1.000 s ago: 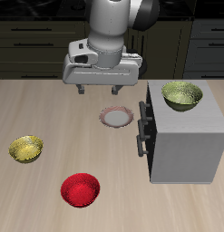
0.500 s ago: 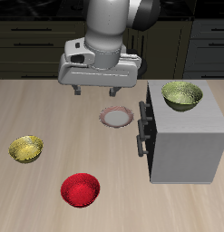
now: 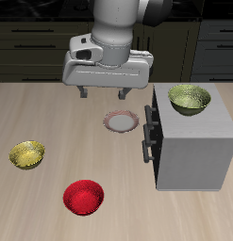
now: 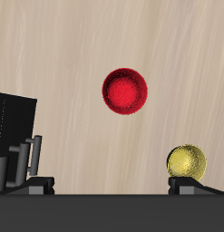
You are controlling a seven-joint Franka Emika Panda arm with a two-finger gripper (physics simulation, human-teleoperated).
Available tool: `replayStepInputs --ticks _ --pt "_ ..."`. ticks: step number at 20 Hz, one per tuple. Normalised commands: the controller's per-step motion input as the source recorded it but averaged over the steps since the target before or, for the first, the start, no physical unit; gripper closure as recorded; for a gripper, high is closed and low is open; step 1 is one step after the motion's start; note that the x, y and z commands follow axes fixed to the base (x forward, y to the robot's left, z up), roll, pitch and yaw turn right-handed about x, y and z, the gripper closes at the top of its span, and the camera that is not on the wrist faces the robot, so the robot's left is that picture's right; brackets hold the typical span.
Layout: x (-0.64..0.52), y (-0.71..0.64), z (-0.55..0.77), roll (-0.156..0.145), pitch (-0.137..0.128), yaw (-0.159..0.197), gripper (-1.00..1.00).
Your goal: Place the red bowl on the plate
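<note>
The red bowl (image 3: pixel 83 197) is sitting upright on the bare table (image 3: pixel 52 118) near its front edge, untouched and empty, at roughly seven o'clock from the plate (image 3: pixel 120 121) in the exterior view. We are seeing the plate lying farther back, close beside the grey cabinet (image 3: pixel 193 151), and nothing is resting on it. The gripper (image 3: pixel 103 92) is hanging in the air above the table, at about eleven o'clock from the plate and well apart from the red bowl; its two fingers are standing apart with nothing between them. In the wrist view we are looking down on the red bowl (image 4: pixel 125 91) with clear wood all around it, so no contact is being made.

Two yellow-green bowls are serving as distractors: one (image 3: pixel 26 154) is lying on the table at about ten o'clock from the red bowl, and the other (image 3: pixel 189 99) is sitting on top of the cabinet.

We are judging the task as barely begun: the approach, the grasp, the lift, the carry and the release over the plate are all remaining.
</note>
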Motion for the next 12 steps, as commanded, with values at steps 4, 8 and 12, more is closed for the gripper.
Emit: replayStepInputs --ticks 4,8,12 --pt "0.18 0.09 0.09 0.024 -0.01 -0.002 -1.0" --pt "0.21 0.06 0.05 0.013 -0.013 0.001 -1.0" --pt "0.23 -0.02 0.0 -0.009 -0.002 0.0 -1.0"
